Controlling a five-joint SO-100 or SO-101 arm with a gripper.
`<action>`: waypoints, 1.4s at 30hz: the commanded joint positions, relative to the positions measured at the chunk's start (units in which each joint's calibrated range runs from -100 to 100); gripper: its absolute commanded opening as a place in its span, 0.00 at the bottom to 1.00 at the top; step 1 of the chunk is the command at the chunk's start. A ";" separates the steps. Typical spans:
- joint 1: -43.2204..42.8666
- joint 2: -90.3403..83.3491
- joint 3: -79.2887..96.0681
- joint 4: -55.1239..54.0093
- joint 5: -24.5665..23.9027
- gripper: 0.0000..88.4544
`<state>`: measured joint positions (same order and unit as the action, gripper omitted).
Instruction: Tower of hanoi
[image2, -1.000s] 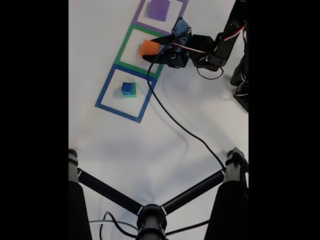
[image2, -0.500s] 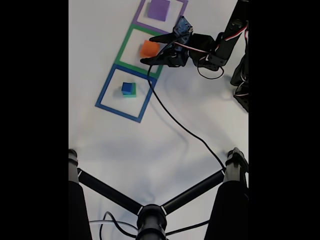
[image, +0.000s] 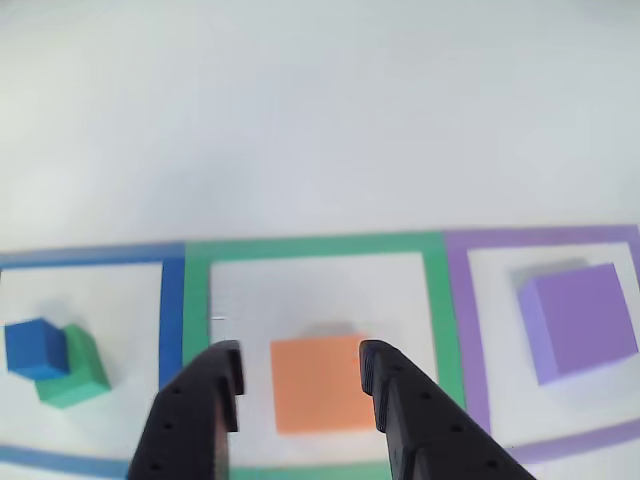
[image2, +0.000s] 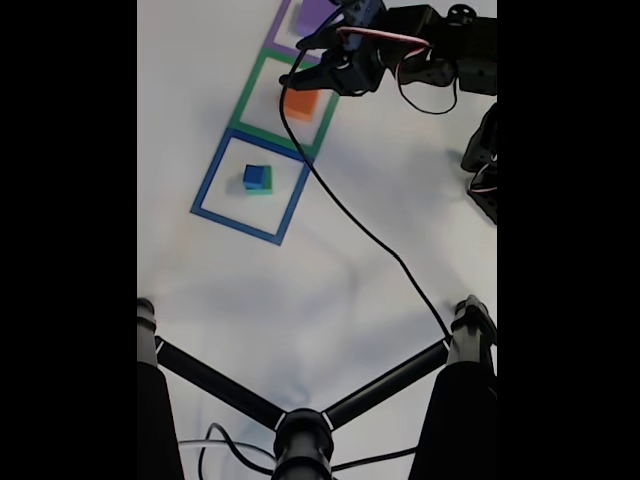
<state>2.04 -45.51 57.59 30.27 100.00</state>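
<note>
The orange block lies flat inside the green tape square. My gripper hovers open above it, one black finger on each side, touching nothing. In the blue tape square the blue cube sits on the green block, shifted off-centre. The purple slab rests in the purple tape square; in the fixed view the arm partly covers it.
A black cable runs from the gripper across the white table to a black tripod at the bottom of the fixed view. More dark arm hardware stands at the right edge.
The open gripper has lifted off the orange block and moved toward the top of the fixed view. The orange block stays in the green square; the other blocks have not moved.
</note>
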 joint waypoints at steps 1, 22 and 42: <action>-3.83 -7.30 -12.02 22.94 0.00 0.01; -17.33 -17.23 -17.29 40.59 0.00 0.03; -17.79 -12.02 35.59 -39.38 0.00 0.30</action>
<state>-14.19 -60.12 90.62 2.41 99.22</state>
